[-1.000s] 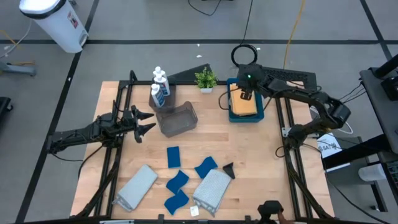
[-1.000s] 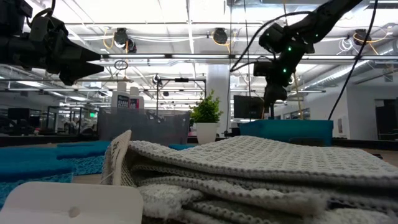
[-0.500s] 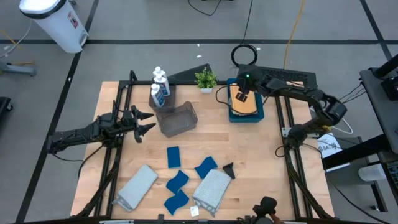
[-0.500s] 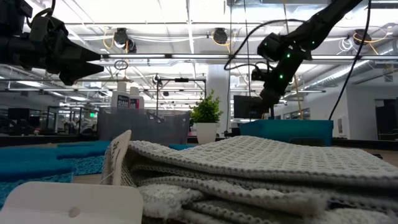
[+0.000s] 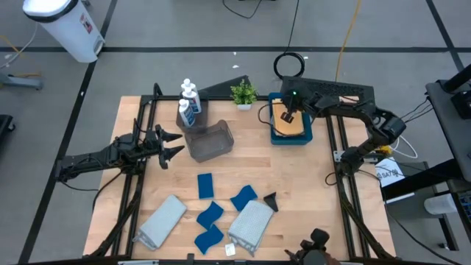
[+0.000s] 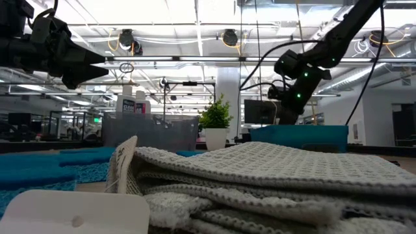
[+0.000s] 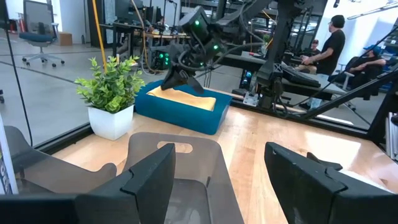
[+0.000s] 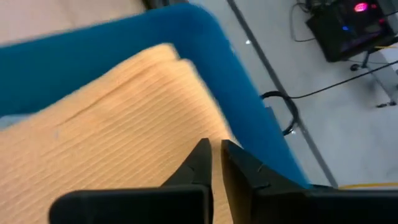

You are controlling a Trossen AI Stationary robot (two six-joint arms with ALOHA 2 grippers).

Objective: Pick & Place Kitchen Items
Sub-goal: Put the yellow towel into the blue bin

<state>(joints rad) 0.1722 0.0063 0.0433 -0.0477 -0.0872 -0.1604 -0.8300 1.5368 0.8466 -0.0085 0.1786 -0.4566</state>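
An orange cloth [image 5: 292,125] lies folded in the blue tray [image 5: 274,137] at the table's far right. My right gripper [image 5: 285,116] slants down onto the cloth's far left part and is shut on it. My left gripper [image 5: 174,145] hovers open at the table's left, level, facing a grey bin [image 5: 210,140]. Three white bottles [image 5: 189,104] stand behind the bin. Several blue sponges [image 5: 210,214] and two grey cloths [image 5: 162,219] [image 5: 251,223] lie near the front edge. My right gripper has its fingertips [image 8: 200,154] on the top of the orange cloth near its far corner [image 7: 186,89], coming slantwise from above and from the table's right. The fingers are nearly together, with a thin strip of cloth between them. How many layers they hold is unclear. The cloth rests in the tray.
A small potted plant [image 5: 243,93] stands just left of the tray. A small dark item [image 5: 269,200] lies beside the right grey cloth. Bare wood shows in the table's middle and right. People sit in the room beyond the table [image 7: 328,43].
My right gripper has sunk toward the orange cloth in the tray, rolled at the wrist, and its fingers have drawn together. The cloth has stayed in the tray.
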